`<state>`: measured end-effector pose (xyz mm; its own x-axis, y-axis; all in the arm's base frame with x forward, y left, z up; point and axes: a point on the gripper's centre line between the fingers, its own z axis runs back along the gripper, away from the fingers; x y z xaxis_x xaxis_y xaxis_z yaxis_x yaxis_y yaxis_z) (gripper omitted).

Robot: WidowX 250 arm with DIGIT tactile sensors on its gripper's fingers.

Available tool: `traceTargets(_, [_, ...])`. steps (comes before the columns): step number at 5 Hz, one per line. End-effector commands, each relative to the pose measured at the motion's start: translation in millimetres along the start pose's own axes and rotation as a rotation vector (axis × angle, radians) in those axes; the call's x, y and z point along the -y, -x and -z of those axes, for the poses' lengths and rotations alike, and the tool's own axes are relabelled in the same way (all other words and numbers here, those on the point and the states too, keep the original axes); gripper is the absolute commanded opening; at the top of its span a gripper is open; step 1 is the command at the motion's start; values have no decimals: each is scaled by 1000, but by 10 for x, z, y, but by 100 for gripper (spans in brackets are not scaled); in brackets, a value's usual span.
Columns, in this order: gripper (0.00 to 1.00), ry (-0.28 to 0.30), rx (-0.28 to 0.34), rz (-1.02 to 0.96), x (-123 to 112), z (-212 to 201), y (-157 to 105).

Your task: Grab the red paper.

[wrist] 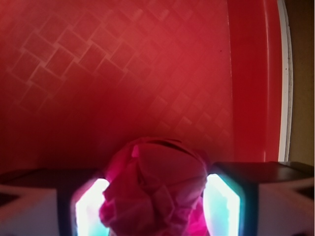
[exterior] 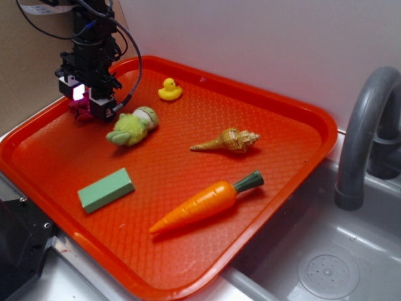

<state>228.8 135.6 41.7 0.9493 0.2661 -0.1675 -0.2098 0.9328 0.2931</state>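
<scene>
My end effector grips the red paper between its 2 fingers at the tray's far left corner. The orange tray lies beside a gray sink and faucet, below a white wall.

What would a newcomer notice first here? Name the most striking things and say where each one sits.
The large orange-red plastic tray beside the grey sink fills the scene, and the black gripper stands low at its far left corner. In the wrist view a wrinkled dark red paper wad sits between two glowing finger pads. Nearer the front, a long orange toy carrot with a green top lies diagonally on the tray.
</scene>
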Motion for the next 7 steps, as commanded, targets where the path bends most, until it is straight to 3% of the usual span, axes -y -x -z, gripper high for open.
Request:
traceTargets(1, [0,61,183,177,404,-1148,363])
traceTargets(3, [0,153,276,267,607,-1748,722])
traceTargets(4, [0,225,336,214,494,-2102,796])
traceTargets(5, [0,250,393,168,392,-2283,824])
traceTargets(6, [0,289,403,133,292,-2438,858])
traceTargets(7, [0,245,400,191,354,-2410,842])
